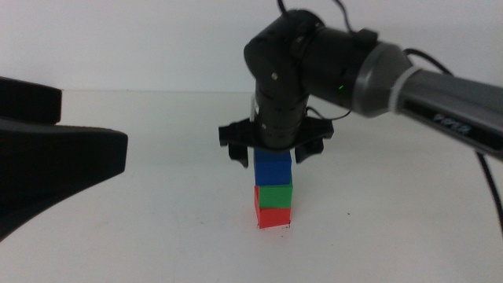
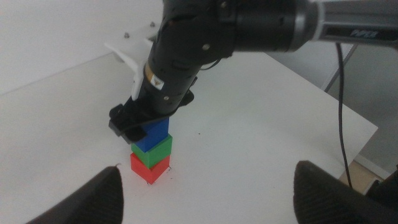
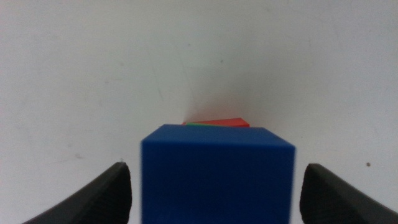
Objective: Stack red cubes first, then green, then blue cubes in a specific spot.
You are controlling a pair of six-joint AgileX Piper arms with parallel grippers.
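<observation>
A stack stands on the white table: the red cube (image 1: 273, 217) at the bottom, the green cube (image 1: 273, 194) on it, the blue cube (image 1: 273, 166) on top. My right gripper (image 1: 273, 153) hangs over the stack, its jaws open and set well apart on either side of the blue cube (image 3: 217, 174), not touching it. Slivers of the red cube (image 3: 221, 122) show beyond the blue one in the right wrist view. The left wrist view shows the same stack, red (image 2: 149, 168), green (image 2: 155, 149), blue (image 2: 153, 132). The marked spot is hidden under the stack. My left gripper (image 2: 208, 193) waits open at the left.
The left arm (image 1: 47, 157) fills the left side of the middle view. The table's edge (image 2: 348, 112) runs behind the right arm, with a cable (image 2: 341, 93) hanging past it. A white bracket (image 2: 124, 53) is fixed to the right arm.
</observation>
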